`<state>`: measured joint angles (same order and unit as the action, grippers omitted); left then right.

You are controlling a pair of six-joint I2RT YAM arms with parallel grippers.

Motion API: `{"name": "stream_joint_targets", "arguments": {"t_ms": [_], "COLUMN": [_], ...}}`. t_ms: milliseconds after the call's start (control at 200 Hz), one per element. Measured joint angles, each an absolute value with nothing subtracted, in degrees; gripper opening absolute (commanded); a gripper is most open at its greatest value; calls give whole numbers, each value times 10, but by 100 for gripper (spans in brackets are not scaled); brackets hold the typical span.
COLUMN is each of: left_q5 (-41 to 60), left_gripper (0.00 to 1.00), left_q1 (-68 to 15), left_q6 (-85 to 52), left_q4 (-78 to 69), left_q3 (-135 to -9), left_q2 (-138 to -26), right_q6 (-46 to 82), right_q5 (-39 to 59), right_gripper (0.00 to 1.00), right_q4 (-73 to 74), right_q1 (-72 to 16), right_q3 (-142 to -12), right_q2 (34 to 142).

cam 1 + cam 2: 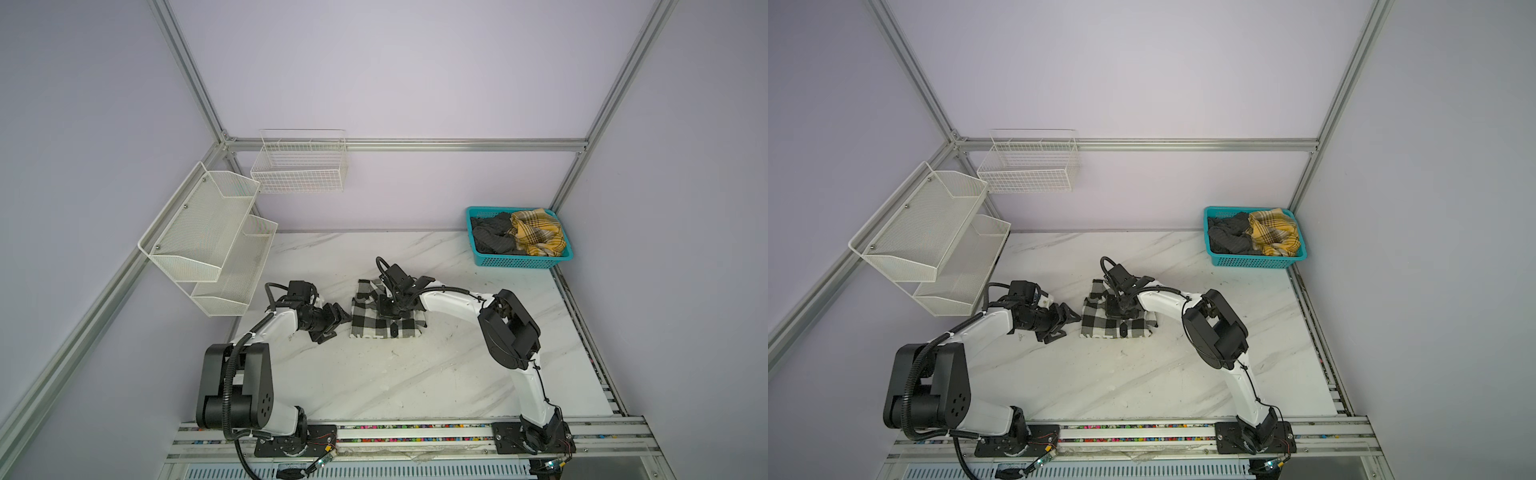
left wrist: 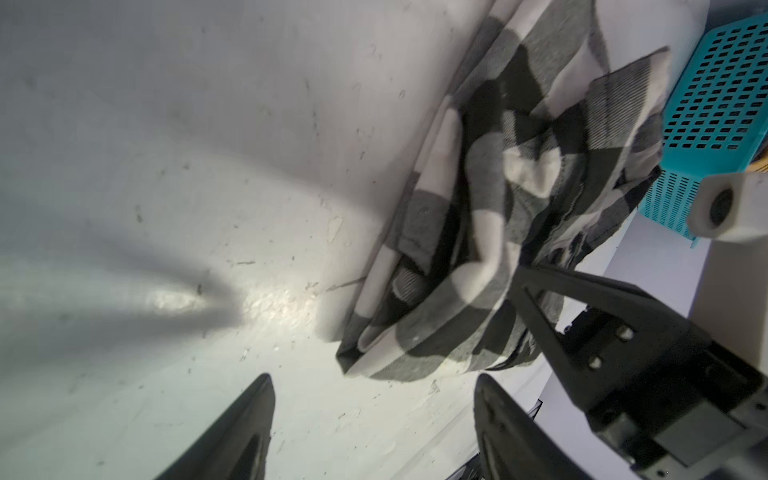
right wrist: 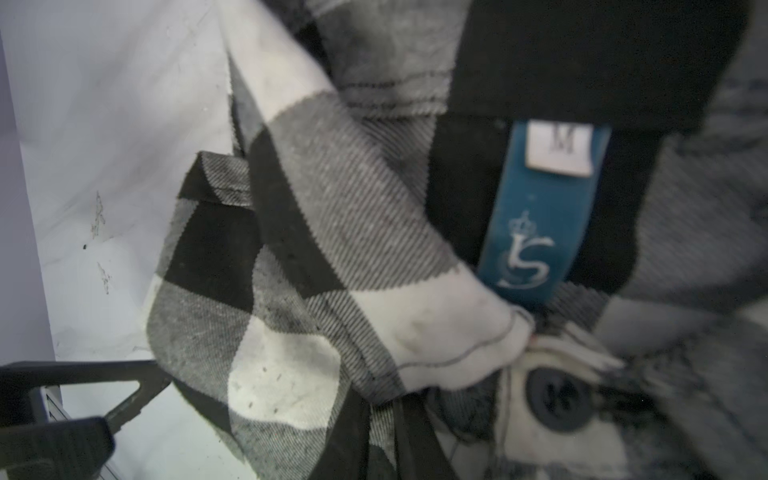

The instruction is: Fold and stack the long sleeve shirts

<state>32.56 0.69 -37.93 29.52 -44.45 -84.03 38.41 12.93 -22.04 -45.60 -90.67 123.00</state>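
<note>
In both top views one checked shirt (image 1: 365,322) (image 1: 1096,322) is seen in the middle of the bench (image 1: 395,382), already brought into a compact, roughly rectangular packet. The sleeves are not seen spread out, so it is judged that they are tucked inside. The packet is not quite neat: in the left wrist view its near edge (image 2: 415,332) shows several loose layers and a rolled fold.

The right fingers (image 3: 351,440) are lowered onto the top of the shirt near the collar, where a blue neck label (image 3: 540,216) and a dark button (image 3: 559,399) are visible. They are clenched on a narrow fold of the checked cloth, which is seen passing between them. The left fingers (image 1: 338,312) (image 2: 245,428) are spread apart and hold nothing. They are placed just beside the left edge of the shirt, low over the bench, without touching the cloth as far as can be told.

In the far right corner a teal basket (image 1: 523,262) is standing, well apart from the shirt. A dark grey garment (image 1: 492,239) and a yellow plaid garment (image 1: 538,235) are lying crumpled in it. Whether these are long sleeve shirts cannot be told.

The task is judged to be in its early part. The folding of one shirt is nearly finished, and a last fold or a tidying of the collar end is probably in hand. No stack is formed yet, since no second folded piece is seen on the bench. The two garments in the basket are left to be taken out, folded and laid on top.
</note>
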Motion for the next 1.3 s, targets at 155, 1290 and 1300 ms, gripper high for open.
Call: {"name": "stream_joint_targets", "arguments": {"t_ms": [155, 1290, 1300], "left_q5": [383, 438, 439], "left_gripper": [79, 21, 21], "left_q1": [7, -77, -78], "left_q6": [-415, -563, -565], "left_q4": [224, -227, -226], "left_q3": [-397, -474, -474], "left_q2": [-865, -1117, -1117], "right_q6": [428, 472, 472], "right_q5": [183, 238, 238], "right_gripper": [16, 24, 25], "right_q4": [-126, -76, -79], "right_q1": [-429, -416, -416], "right_q3": [-838, -814, -816], "right_q2": [1218, 1211, 1211]}}
